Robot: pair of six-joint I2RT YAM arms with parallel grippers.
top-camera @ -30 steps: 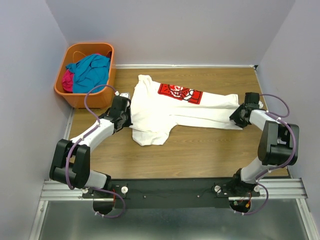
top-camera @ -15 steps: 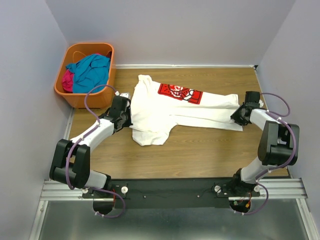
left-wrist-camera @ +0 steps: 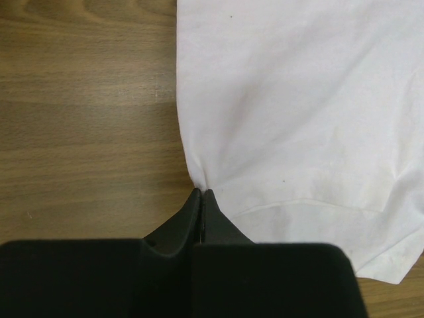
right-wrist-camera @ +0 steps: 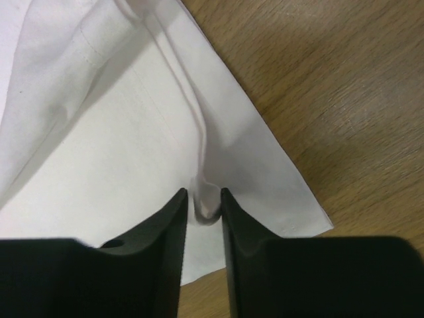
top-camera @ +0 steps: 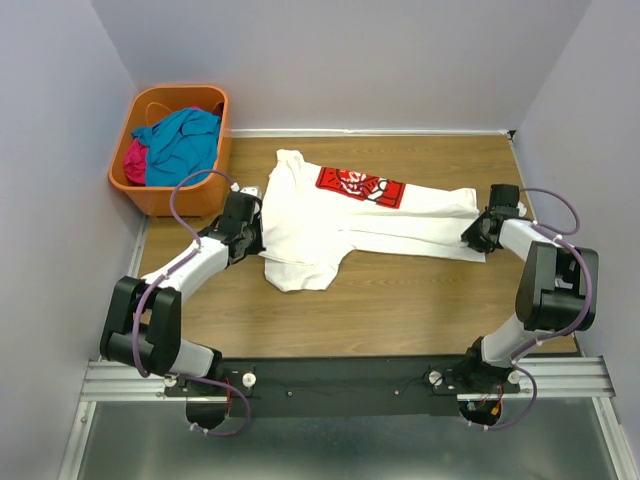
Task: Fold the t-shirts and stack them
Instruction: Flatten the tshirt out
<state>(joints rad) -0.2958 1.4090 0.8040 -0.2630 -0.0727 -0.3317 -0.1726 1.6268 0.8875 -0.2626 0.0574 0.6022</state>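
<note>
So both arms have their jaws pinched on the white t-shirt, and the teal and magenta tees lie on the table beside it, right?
No: the teal tee and magenta tee lie in the orange basket, not on the table; the top external view shows it. And only the left jaws are pinched on the white t-shirt; the right jaws are still closing.

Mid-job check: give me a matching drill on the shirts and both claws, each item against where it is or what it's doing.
1 white cloth t-shirt with red print
2 teal-blue cloth t-shirt
3 left claw
4 right claw

A in the orange plastic basket
B pinched on the shirt edge nearest the basket
C spread on the wooden table
D closing round a fold at the shirt's far end

Pairs: 1-C, 2-A, 3-B, 4-D
</note>
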